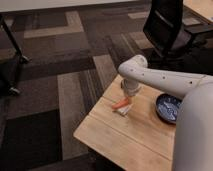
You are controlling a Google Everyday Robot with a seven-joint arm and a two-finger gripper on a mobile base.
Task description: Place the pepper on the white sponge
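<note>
Pepper hangs above white sponge near left edge of wooden surface, claw holding it, blue bowl well right.
</note>
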